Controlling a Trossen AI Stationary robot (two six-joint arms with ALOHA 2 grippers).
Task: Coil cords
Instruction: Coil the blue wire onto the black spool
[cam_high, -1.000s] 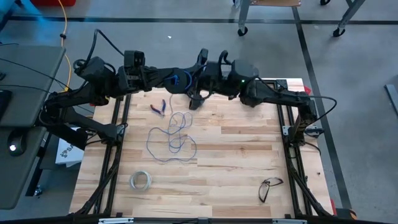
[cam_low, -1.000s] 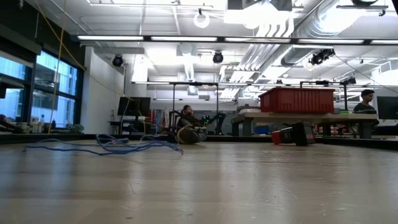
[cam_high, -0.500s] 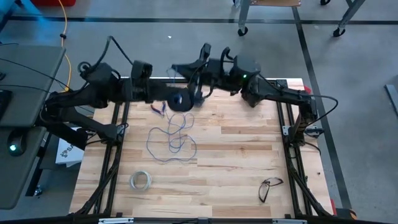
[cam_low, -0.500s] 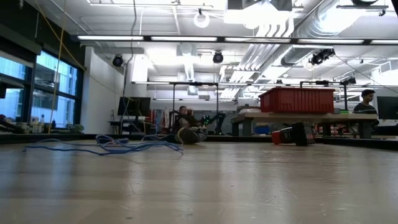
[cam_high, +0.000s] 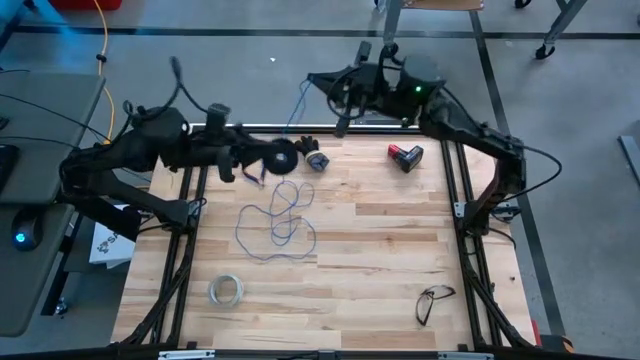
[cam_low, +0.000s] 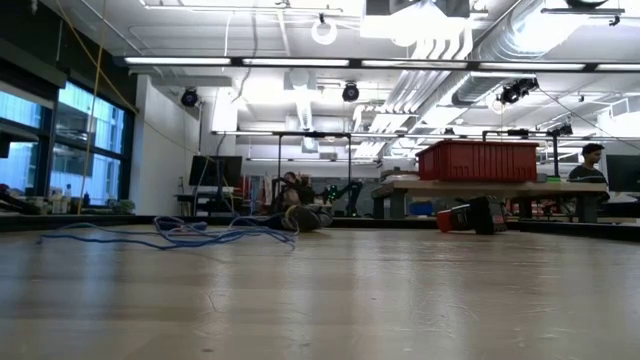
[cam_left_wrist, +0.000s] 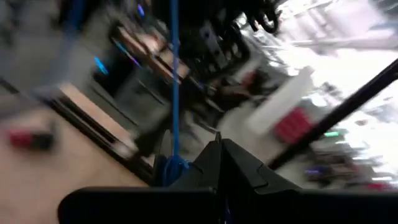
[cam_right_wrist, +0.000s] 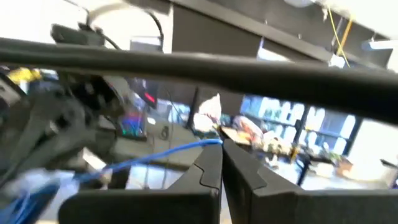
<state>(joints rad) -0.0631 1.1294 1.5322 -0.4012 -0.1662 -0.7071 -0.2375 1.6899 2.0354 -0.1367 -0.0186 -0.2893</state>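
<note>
Both pairs of jaws are closed. We find the right gripper pinching the end of the wire, seen at its fingertips in the right wrist view, and the left gripper closed at the spool; whether it clamps the spool itself or only the strand beside it, we cannot tell.

Most of the wire lies in loose loops on the table, toward its left-centre. One strand rises from the spool area to the right gripper, held above the far edge.

We judge the wire very light, limp and prone to tangling; it will slide through a loose grip and kink under a sharp pull. Sound holds are the free end and the spool's rim. The spool looks rigid and light.

The left arm reaches nearly level across the far-left edge, its gripper well above the boards. The right arm is raised and folded back past the far edge, its gripper well apart from the left. Pliers lie on the table, well below the spool.
</note>
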